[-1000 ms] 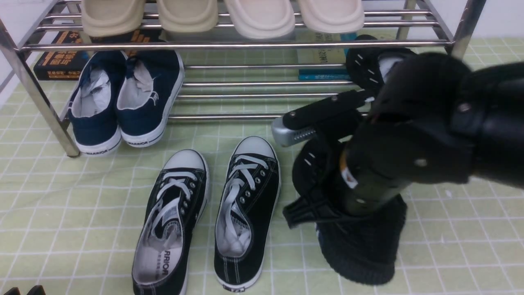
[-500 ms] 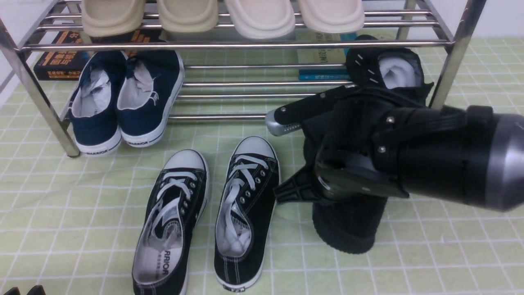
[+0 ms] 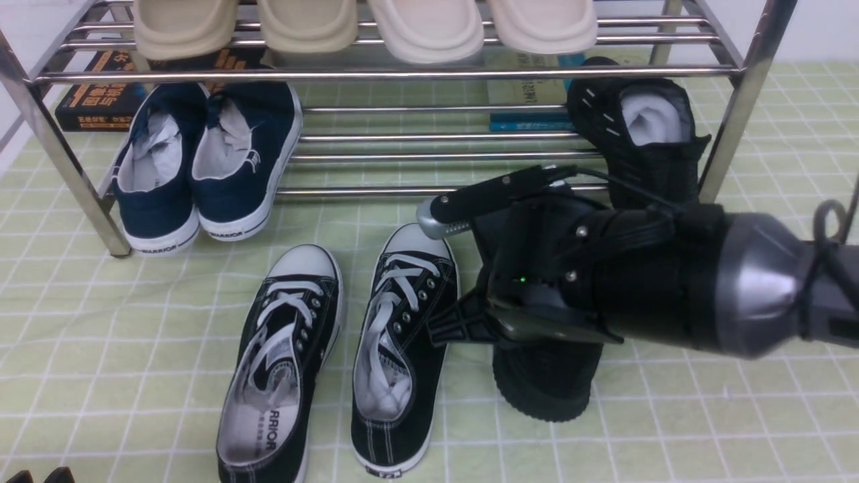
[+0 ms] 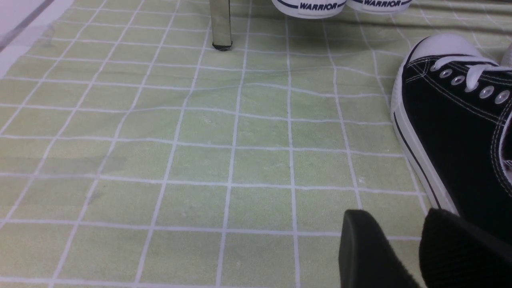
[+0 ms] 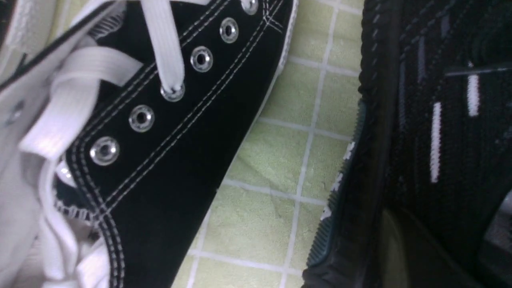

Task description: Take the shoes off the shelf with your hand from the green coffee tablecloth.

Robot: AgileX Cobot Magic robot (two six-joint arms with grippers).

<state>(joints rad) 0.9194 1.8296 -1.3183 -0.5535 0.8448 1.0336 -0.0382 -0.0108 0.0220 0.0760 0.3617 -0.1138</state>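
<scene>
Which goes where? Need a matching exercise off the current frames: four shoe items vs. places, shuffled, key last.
Things
1. Pale clogs
2. Navy shoes
3. Black canvas sneakers with white laces
4. Black knit sneaker with white stuffing in its opening

Places
A. On the green cloth, in front of the rack
B. Lower tier, robot's right end
C. Top tier
D. Lower tier, robot's left end

Pairs: 1-C, 2-D, 3-A, 4-B
</scene>
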